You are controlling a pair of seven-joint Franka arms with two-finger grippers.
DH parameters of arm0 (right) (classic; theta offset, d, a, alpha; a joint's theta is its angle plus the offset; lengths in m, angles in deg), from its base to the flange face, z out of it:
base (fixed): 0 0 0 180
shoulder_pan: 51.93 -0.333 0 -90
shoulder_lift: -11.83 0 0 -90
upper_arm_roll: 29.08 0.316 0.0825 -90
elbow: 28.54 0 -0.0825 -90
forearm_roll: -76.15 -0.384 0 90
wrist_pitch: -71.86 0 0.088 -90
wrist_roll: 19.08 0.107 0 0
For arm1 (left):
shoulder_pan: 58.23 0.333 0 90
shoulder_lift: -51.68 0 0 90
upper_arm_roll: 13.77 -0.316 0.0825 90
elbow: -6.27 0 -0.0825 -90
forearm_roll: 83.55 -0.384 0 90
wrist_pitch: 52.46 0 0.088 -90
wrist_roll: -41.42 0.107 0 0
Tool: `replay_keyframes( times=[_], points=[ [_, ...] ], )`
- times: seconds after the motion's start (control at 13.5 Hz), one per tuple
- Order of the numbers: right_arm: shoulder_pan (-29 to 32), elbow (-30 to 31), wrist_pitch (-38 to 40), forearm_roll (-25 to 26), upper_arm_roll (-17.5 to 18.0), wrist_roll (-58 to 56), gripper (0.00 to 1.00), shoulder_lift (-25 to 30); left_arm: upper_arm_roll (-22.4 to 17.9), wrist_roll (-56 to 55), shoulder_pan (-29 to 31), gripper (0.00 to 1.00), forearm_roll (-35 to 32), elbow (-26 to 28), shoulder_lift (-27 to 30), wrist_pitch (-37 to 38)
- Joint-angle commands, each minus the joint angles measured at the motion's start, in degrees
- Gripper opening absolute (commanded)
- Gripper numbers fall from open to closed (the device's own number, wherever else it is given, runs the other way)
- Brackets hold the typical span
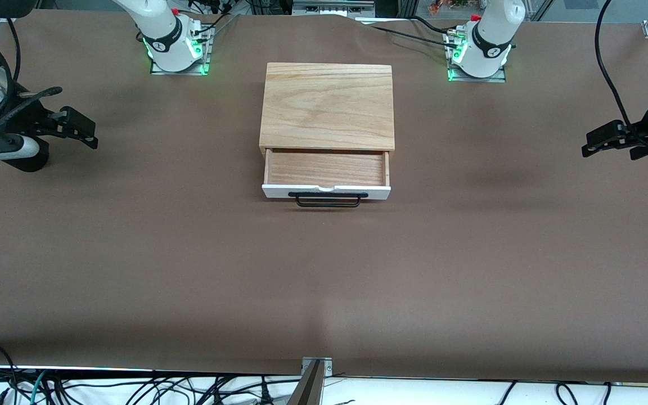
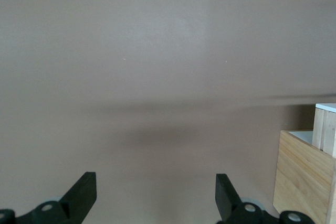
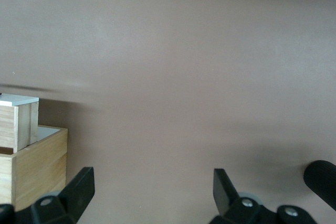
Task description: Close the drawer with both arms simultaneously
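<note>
Light grained-wood box point(image 1: 327, 107), matt table point(image 1: 470, 253)

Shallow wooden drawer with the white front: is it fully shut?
No, the shallow wooden drawer is pulled out of the light-wood box, its bare floor showing.

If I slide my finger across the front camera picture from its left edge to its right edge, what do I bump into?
right gripper → wooden box with its open drawer → left gripper

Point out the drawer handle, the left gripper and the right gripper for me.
drawer handle point(image 1: 328, 199), front view, middle of the black bar.
left gripper point(image 2: 156, 195), left wrist view, midway between its open fingertips.
right gripper point(image 3: 154, 191), right wrist view, midway between its open fingertips.
</note>
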Motion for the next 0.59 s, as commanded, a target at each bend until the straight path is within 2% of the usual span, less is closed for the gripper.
replay_keyframes(
  times=[0.0, 0.52],
  points=[
    [-0.13, -1.09, 1.14, -0.72, 0.04, 0.47, 1.0, -0.05, 0.16, -0.73, -0.42, 1.0, -1.07, 0.11, -0.08, -0.45],
    [-0.48, -1.09, 1.14, -0.72, 0.04, 0.56, 1.0, -0.05, 0.16, -0.73, -0.51, 1.0, -0.72, 0.11, -0.08, -0.45]
  ],
)
